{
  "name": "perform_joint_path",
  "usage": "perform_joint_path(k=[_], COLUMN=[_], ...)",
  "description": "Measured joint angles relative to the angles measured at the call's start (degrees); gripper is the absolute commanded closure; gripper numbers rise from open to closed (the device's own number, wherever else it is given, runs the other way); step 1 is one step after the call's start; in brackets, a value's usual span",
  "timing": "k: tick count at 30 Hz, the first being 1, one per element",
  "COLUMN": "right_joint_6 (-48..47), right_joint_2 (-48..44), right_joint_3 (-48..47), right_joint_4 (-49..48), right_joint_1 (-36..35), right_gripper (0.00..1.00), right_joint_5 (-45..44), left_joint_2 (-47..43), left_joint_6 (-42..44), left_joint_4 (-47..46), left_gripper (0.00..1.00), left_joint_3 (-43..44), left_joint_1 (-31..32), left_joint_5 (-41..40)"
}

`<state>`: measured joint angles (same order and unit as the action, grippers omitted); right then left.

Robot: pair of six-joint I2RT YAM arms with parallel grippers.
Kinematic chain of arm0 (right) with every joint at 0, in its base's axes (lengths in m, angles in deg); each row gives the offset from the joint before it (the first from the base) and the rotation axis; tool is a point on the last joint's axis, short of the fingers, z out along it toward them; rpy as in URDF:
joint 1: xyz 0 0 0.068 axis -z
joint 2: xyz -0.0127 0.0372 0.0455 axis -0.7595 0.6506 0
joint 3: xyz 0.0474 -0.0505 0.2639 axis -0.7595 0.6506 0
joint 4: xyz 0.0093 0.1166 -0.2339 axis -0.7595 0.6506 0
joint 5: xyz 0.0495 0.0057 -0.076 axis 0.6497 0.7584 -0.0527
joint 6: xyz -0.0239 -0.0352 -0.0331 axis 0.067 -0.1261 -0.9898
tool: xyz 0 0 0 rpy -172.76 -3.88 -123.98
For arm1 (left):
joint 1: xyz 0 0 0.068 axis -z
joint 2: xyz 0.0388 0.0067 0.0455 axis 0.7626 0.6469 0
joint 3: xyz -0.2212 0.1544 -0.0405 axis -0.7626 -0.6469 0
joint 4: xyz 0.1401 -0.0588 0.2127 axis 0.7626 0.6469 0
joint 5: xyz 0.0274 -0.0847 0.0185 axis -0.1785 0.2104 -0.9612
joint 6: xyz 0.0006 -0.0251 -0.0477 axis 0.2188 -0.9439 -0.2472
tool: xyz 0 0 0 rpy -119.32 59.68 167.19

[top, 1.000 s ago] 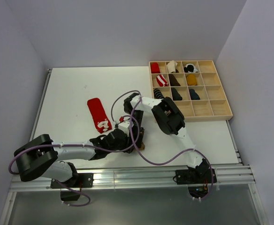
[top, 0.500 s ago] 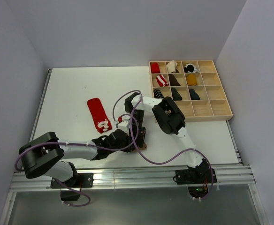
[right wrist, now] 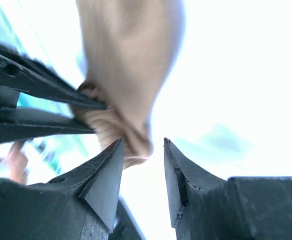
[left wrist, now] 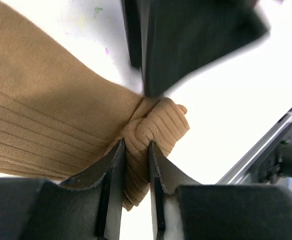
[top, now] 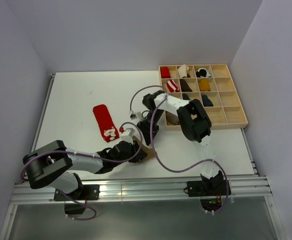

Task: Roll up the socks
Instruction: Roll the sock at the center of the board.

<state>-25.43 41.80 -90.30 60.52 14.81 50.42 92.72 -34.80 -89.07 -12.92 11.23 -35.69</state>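
Top view overhead, facing down; wrist views close, sharing tan sock (left wrist: 61, 115).

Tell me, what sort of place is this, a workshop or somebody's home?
Most likely a robotics lab test cell, not a home: a left arm and right arm bolted to a metal rail, a white table boxed in by plain walls, and a wooden tray of rolled socks.
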Motion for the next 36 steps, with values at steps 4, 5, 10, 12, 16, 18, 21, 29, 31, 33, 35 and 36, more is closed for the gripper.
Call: perform_joint_path(k=[4,5,10,12,16,18,21,29,31,33,35,36], right_joint_6=[1.66,1.88,1.88,1.31,-0.98,-3.17,-7.37,-16.87,-17.94,-18.73,-19.28,-19.71], right_joint_2=[-5.46,-7.26,-16.11,-18.4,-20.74,-22.05,-26.18,-43.74,-47.63,-51.45,-54.4,-55.6], right_joint_3=[2.6,3.5,8.39,10.01,13.68,15.98,21.75,37.27,40.72,45.11,49.16,51.15], right_joint_4=[-9.4,-11.04,-17.31,-18.95,-20.9,-21.22,-22.75,-28.48,-31.74,-35.63,-38.91,-40.37], right_joint_1=[3.78,4.61,6.73,7.28,7.87,8.17,8.26,5.81,3.21,-0.31,-4.48,-6.51], right_gripper=[0.53,0.52,0.52,0.52,0.52,0.52,0.5,0.42,0.4,0.37,0.36,0.36], right_joint_5=[-0.22,-0.37,-2.27,-3.37,-4.85,-5.42,-6.14,-6.49,-7.19,-8.52,-10.58,-11.74], left_joint_2=[0.98,1.29,2.56,2.99,5.38,7.37,10.47,13.92,14.36,14.8,15.32,15.47], left_joint_6=[-3.21,-4.02,-9.09,-10.8,-12.92,-14.03,-15.76,-18.73,-19.26,-19.87,-20.37,-20.76], left_joint_4=[-4.81,-6.71,-15.89,-18.82,-22.6,-24.52,-27.23,-27.82,-27.61,-27.12,-27.1,-27.04], left_gripper=[1.0,1.0,1.0,1.0,1.0,1.0,1.0,1.0,1.0,1.0,1.0,1.0], left_joint_3=[-2.1,-2.99,-8.2,-9.88,-10.8,-10.73,-10.47,-9.2,-9.01,-8.7,-8.57,-8.59], left_joint_1=[-0.07,-0.35,-4.04,-5.97,-10.08,-12.35,-15.52,-19.58,-20.15,-20.63,-20.98,-21.14], left_joint_5=[0.61,1.07,6.93,10.1,16.87,21.09,27.04,36.0,37.75,39.23,40.65,41.31])
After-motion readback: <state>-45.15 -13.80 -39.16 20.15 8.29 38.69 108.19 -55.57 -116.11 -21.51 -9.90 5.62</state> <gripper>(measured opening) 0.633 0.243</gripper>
